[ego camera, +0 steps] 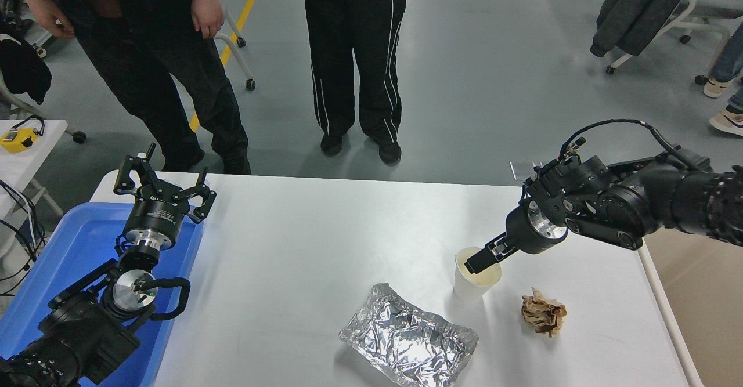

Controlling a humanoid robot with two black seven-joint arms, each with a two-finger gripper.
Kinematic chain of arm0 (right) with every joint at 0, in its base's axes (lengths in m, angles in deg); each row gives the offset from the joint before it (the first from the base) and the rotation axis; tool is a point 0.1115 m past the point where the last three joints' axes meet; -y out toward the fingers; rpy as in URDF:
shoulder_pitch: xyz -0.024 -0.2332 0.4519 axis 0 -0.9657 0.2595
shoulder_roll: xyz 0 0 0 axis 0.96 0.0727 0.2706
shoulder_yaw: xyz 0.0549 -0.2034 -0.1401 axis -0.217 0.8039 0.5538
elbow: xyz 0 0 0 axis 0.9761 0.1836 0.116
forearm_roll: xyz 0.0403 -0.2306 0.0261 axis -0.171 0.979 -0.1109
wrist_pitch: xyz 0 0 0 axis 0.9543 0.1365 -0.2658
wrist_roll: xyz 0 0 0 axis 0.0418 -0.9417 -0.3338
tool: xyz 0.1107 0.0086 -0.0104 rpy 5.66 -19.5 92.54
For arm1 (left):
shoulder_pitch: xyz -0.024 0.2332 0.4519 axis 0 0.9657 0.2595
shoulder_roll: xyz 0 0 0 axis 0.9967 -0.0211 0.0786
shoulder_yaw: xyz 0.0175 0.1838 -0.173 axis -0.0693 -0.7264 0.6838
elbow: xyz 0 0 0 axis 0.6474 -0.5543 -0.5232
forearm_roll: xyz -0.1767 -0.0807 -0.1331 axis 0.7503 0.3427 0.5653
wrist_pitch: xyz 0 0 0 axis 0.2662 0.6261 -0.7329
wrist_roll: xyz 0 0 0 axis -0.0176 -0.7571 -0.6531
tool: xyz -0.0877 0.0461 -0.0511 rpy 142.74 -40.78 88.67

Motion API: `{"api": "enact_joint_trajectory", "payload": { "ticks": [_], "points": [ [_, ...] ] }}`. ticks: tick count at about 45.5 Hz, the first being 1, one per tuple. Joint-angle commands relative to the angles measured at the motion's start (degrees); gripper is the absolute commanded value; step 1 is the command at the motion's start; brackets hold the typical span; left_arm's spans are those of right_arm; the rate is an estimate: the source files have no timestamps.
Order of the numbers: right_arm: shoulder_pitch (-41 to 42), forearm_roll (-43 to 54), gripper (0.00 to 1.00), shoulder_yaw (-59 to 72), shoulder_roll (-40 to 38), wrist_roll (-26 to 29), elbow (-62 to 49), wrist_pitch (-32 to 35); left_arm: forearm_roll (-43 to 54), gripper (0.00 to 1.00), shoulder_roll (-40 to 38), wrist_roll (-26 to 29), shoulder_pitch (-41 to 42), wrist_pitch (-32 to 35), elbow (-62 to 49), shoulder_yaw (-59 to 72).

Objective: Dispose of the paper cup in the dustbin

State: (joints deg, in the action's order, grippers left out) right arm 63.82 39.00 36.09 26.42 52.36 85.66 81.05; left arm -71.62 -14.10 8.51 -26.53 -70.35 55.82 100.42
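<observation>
The paper cup [468, 290] stands upright on the white table [325, 242], right of centre, its cream inside facing up. My right gripper [475, 261] comes in from the right and points down and left, with its tip over the cup's mouth at the far rim; it hides part of the opening. The dustbin [699, 300], large and beige with a pale rim, stands off the table's right edge, partly behind my right arm. My left gripper [162, 183] is parked open over the blue tray at the lower left.
A crinkled silver foil tray [409, 336] lies in front and left of the cup. A crumpled brown paper ball [543, 313] lies to its right. A blue plastic tray [69, 259] sits at the left edge. Two people [354, 56] stand at the far side.
</observation>
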Motion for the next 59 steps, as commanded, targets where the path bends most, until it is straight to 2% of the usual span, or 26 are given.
{"api": "enact_joint_trajectory", "payload": {
  "ticks": [1,8,14,19,24,34,41,45,59],
  "points": [
    [-1.6,0.0,0.86,0.7,0.2,-0.1,-1.0,-1.6,0.0,1.0,0.0,0.0,0.0,0.0,0.0,0.0],
    [-2.0,0.0,0.76,1.5,0.3,-0.2,-1.5,-3.1,0.0,1.0,0.1,0.0,0.0,0.0,0.0,0.0],
    [-2.7,0.0,0.51,2.8,1.5,-0.2,-3.5,-3.8,0.0,1.0,0.0,0.0,0.0,0.0,0.0,0.0],
    [-2.7,0.0,0.39,3.1,1.5,-0.2,-4.1,-3.8,0.0,1.0,0.0,0.0,0.0,0.0,0.0,0.0],
    [-2.7,0.0,0.31,3.1,1.5,-0.2,-4.1,-3.8,0.0,1.0,0.0,0.0,0.0,0.0,0.0,0.0],
    [-2.7,0.0,0.22,3.1,1.7,-0.5,-4.2,-3.8,0.0,1.0,0.0,0.0,0.0,0.0,0.0,0.0],
    [-2.7,0.0,0.11,3.2,1.7,-0.6,-4.2,-3.8,0.0,1.0,0.0,0.0,0.0,0.0,0.0,0.0],
    [-2.7,0.1,0.0,3.2,1.7,-0.6,-4.2,-3.7,0.0,1.0,0.0,0.0,0.0,0.0,0.0,0.0],
    [-2.3,-0.7,0.0,3.8,1.7,-0.7,-4.2,-3.4,0.0,1.0,0.1,0.0,0.0,0.0,0.0,0.0]
  ]
}}
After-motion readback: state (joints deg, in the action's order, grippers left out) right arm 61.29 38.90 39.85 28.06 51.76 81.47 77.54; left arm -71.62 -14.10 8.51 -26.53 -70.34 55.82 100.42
